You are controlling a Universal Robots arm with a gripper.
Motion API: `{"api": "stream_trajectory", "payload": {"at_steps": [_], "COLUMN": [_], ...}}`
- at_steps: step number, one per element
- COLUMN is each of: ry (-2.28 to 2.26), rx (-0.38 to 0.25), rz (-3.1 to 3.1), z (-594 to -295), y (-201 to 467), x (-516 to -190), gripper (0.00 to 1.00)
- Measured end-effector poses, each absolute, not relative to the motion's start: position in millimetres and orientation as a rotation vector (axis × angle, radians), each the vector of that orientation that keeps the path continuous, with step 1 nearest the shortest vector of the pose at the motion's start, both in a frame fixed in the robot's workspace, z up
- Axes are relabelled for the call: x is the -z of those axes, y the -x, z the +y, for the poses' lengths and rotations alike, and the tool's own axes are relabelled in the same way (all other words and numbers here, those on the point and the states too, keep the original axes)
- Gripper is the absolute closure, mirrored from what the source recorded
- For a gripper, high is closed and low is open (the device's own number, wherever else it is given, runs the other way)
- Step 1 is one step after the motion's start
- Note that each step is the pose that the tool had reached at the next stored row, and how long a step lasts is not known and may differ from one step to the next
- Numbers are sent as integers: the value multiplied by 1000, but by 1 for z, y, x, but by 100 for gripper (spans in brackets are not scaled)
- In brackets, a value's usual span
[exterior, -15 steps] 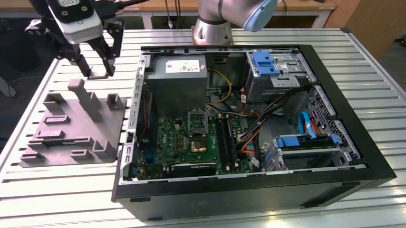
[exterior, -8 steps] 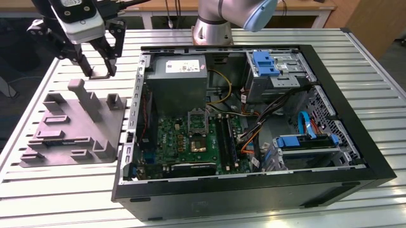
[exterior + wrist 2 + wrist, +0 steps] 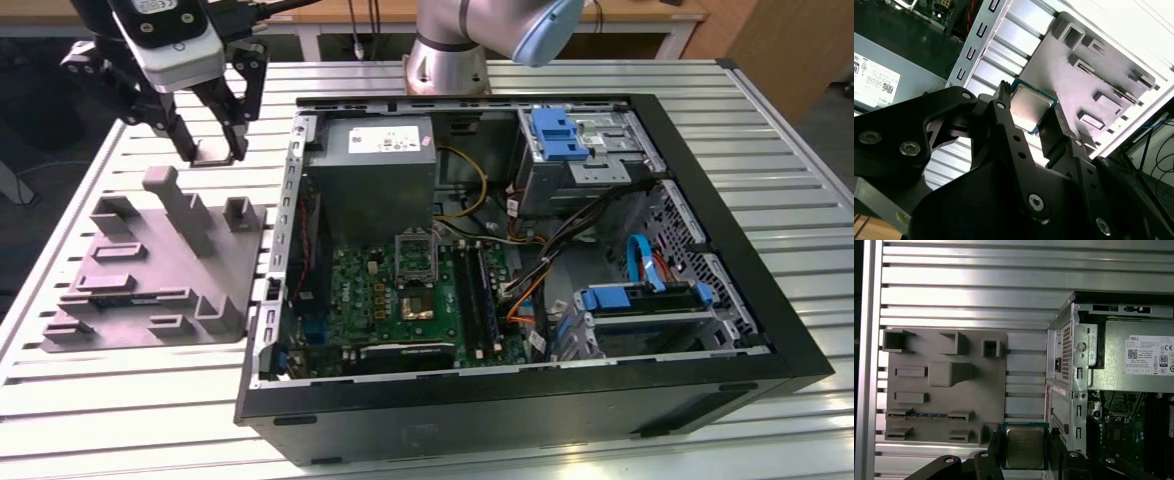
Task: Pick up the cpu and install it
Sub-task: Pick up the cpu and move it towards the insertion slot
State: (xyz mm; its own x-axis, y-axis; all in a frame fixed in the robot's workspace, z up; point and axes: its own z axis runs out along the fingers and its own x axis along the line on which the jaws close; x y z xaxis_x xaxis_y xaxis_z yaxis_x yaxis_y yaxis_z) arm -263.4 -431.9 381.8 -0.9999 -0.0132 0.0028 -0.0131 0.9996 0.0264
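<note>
Gripper (image 3: 214, 152), hanging fingers-down near the grey-purple fixture (image 3: 160, 280), is clamped on the cpu (image 3: 1025, 446), a thin square with a silver-grey top.

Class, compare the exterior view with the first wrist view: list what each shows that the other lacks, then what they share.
Exterior view: the dark square socket inside the open computer case, and blue plastic drive brackets. First wrist view: the flat silver-grey top of the small square cpu, face-on, clamped in the black gripper. Shared: the grey-purple fixture, the big grey box with a white label, the slatted metal table.
</note>
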Motion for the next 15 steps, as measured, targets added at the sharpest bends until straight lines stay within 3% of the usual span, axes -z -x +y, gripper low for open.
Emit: {"api": "stream_trajectory", "payload": {"at_steps": [15], "ry": [-21], "rx": [41], "rz": [-3138], "z": [-432], "y": [257], "x": [-382], "gripper": [53]}}
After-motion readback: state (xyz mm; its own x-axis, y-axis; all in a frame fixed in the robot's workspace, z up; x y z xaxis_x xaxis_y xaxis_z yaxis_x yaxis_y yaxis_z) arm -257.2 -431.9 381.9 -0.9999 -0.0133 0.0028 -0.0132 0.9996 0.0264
